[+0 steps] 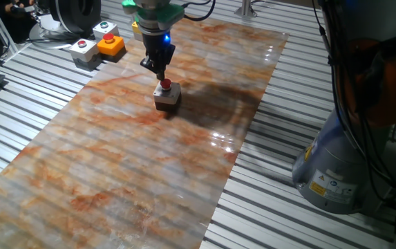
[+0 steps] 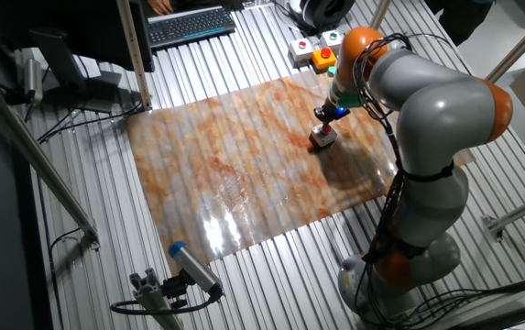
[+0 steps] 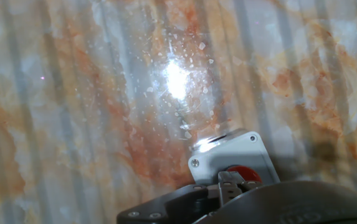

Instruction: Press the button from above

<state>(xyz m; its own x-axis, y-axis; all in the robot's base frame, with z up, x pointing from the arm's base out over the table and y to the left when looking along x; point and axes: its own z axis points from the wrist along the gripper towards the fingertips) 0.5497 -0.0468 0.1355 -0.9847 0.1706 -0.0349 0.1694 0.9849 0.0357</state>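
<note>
The button (image 1: 165,84) is small, round and red, on a little square box (image 1: 168,97) with a pale grey top and dark base, standing on the marbled orange-grey mat (image 1: 115,159). My gripper (image 1: 159,72) hangs straight down just above the button, slightly to its far left. The hand view shows the box's grey top (image 3: 225,155) and part of the red button (image 3: 245,173) right under my fingertips (image 3: 228,185), which press together, shut on nothing. I cannot tell whether they touch the button. The other fixed view shows the gripper (image 2: 326,115) over the box (image 2: 322,138).
An orange box with a red button (image 1: 111,45), a wider light-grey box with a red button (image 1: 81,48) and a box with a green button (image 1: 105,29) stand beyond the mat's far left corner. The arm's base (image 1: 343,159) stands to the right on the slatted table.
</note>
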